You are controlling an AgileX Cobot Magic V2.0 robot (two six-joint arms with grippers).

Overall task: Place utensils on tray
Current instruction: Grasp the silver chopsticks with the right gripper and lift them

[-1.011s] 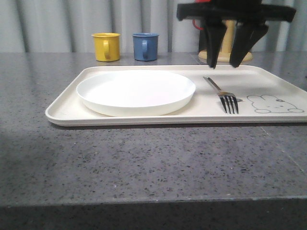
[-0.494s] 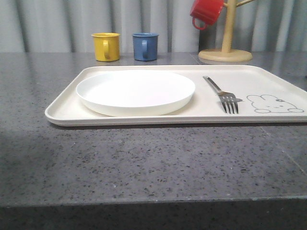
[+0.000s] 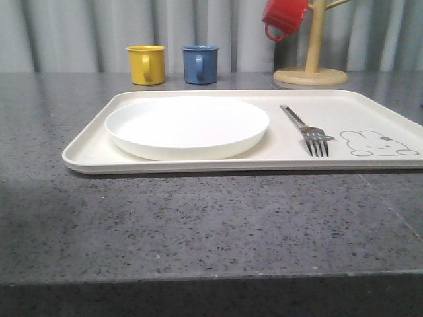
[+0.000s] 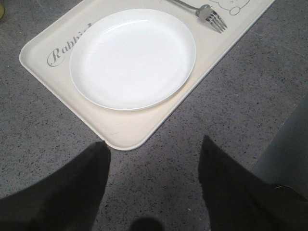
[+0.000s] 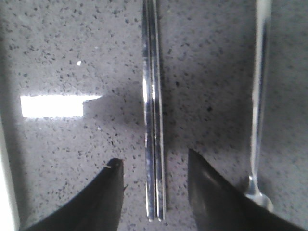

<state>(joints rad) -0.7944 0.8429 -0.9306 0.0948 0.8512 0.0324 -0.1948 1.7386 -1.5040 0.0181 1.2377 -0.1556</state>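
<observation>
**Right wrist view: chopsticks lie between the open fingers, not yet held**

Right wrist view shows the right gripper (image 5: 154,168) spread open over the grey counter (image 5: 57,57), with the chopsticks (image 5: 153,120) lying flat between its two dark fingers (image 5: 103,192) and touching neither. The two sticks lie side by side, in contact along their length. Just beside them, apart, lies the spoon (image 5: 260,96); its handle is parallel to the sticks and its end is blurred, so I cannot say surely which end it is.

On the front view the tray (image 3: 92,152) carries the plate (image 3: 187,127) toward its left side and the fork (image 3: 307,129) toward its right side, near the drawn rabbit. The left gripper (image 4: 154,178) hangs open above the counter, just off one corner of the tray, holding nothing.

My judgement on handling: the chopsticks are thin, stiff, polished metal — light, but slippery, and they lie low on a hard surface. A grasp must close across both sticks together, somewhere near the middle of their length, so that they do not tip or roll apart. If the fingers close unevenly, one stick may slide out. The spoon handle is similar — narrow and smooth. One utensil is on the tray, two wait on the counter.
</observation>
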